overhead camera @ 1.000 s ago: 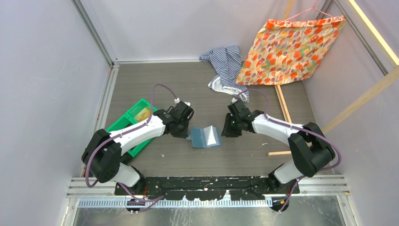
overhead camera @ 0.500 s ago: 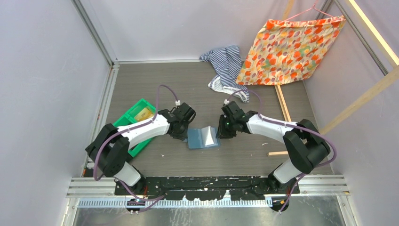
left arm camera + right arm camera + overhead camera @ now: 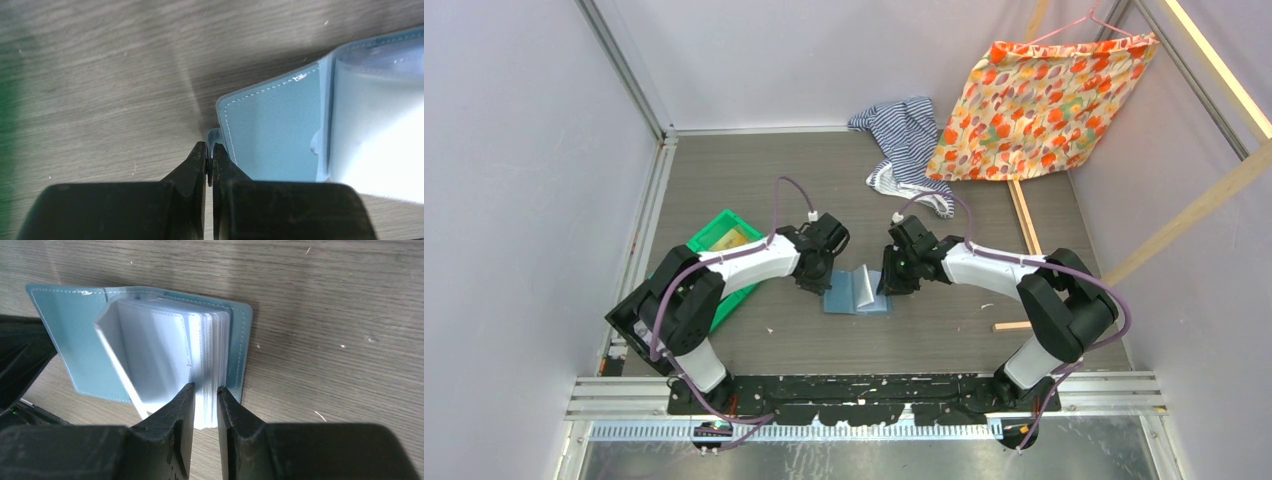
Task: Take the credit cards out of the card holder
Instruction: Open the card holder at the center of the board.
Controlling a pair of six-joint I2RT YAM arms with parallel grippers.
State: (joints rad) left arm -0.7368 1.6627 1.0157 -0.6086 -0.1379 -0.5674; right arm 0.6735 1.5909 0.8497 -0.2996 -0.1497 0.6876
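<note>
The slate-blue card holder [image 3: 856, 296] lies open on the table between both arms, its clear sleeves fanned and partly standing up. In the left wrist view its left cover [image 3: 272, 130] lies flat, and a small blue tab at the cover's corner runs into my left gripper [image 3: 210, 150], which is shut on it. In the right wrist view my right gripper [image 3: 205, 390] has closed narrowly on the near edge of the stacked sleeves [image 3: 212, 340]. The credit cards are hidden; the sleeves look pale and no dark card shows. From above, the left gripper [image 3: 822, 283] and the right gripper [image 3: 882, 287] flank the holder.
A green plastic bin [image 3: 714, 240] sits beneath the left arm. A striped cloth [image 3: 904, 140] and a floral cloth on a hanger [image 3: 1044, 100] lie at the back. Wooden strips [image 3: 1024, 230] lie to the right. Walls close in on both sides.
The right gripper has moved inward toward the holder. The right gripper has slid left onto the sleeve stack and narrowed slightly. The sleeves now stand more upright.
</note>
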